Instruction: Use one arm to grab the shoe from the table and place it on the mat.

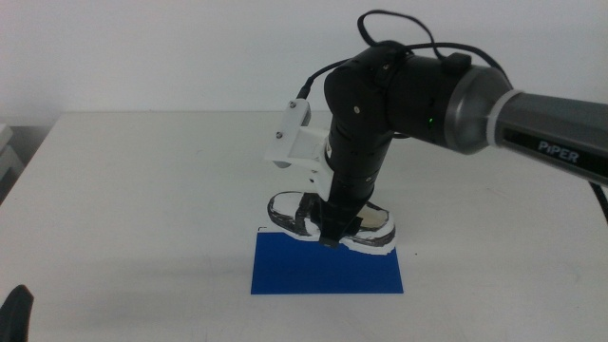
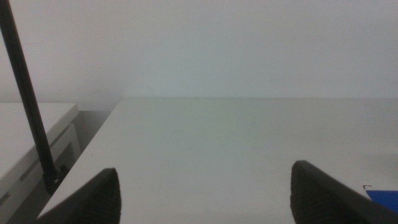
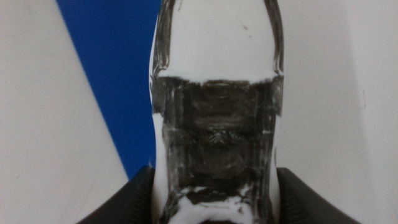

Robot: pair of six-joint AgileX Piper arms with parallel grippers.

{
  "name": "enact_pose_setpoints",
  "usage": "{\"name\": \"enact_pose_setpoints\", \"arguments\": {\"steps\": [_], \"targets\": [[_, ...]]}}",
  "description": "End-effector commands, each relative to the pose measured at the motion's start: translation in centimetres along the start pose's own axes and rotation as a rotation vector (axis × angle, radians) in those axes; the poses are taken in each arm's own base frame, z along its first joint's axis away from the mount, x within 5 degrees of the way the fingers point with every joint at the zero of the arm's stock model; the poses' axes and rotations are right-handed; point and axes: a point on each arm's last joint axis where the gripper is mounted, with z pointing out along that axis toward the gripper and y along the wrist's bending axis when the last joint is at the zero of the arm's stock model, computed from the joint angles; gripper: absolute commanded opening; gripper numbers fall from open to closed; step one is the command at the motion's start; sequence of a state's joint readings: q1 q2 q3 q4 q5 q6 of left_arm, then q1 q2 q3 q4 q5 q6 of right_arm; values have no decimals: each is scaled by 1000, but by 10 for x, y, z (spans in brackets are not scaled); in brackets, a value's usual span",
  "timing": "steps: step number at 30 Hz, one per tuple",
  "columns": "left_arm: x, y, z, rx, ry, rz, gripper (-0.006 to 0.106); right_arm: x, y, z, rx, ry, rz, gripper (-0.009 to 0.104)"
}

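Off-white desk carries the blue mat. Over the mat's far edge, the right arm reaches down, its pincer clamped on the shoe. Left pincer waits apart near the desk's corner.

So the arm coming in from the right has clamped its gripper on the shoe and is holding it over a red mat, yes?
Nearly: the mat is blue, not red, as the middle view shows. The rest holds: the right gripper, on the arm coming in from the right, is clamped on the shoe at the mat's far edge. The left gripper waits open near the table's corner.
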State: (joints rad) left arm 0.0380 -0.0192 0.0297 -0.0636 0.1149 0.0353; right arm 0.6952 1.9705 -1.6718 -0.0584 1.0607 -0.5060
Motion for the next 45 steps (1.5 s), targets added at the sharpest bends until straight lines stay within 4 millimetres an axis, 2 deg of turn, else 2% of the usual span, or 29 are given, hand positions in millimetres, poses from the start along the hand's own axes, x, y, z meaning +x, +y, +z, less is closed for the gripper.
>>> {"name": "enact_pose_setpoints", "arguments": {"steps": [1, 6, 12, 23, 30, 31, 32, 33, 36, 38, 41, 45], "targets": [[-6, 0, -1, 4, -83, -25, 94, -6, -7, -27, 65, -99, -15, -4], [-6, 0, -1, 4, -83, -25, 94, -8, -4, -13, 22, -84, -125, -4], [-6, 0, -1, 4, -83, -25, 94, -9, -3, -6, 6, -77, -261, -4], [-6, 0, -1, 4, -83, -25, 94, -7, -5, 18, -28, -40, -276, -4], [-6, 0, -1, 4, -83, -25, 94, -7, -4, 23, -37, -30, -276, -4], [-6, 0, -1, 4, -83, -25, 94, -7, -4, 23, -40, -36, -272, 26], [-6, 0, -1, 4, -83, -25, 94, -8, -4, 23, -39, -37, -271, 32], [-6, 0, -1, 4, -83, -25, 94, -8, -4, 23, -38, -38, -260, 44], [-6, 0, -1, 4, -83, -25, 94, -8, -4, 22, -38, -39, -241, 63], [-6, 0, -1, 4, -83, -25, 94, -8, -4, 18, -33, -48, -241, 72], [-6, 0, -1, 4, -83, -25, 94, -9, -5, -2, -5, -87, -236, 81], [-6, 0, -1, 4, -83, -25, 94, -5, -9, -53, 52, -208, -135, 83]]}}
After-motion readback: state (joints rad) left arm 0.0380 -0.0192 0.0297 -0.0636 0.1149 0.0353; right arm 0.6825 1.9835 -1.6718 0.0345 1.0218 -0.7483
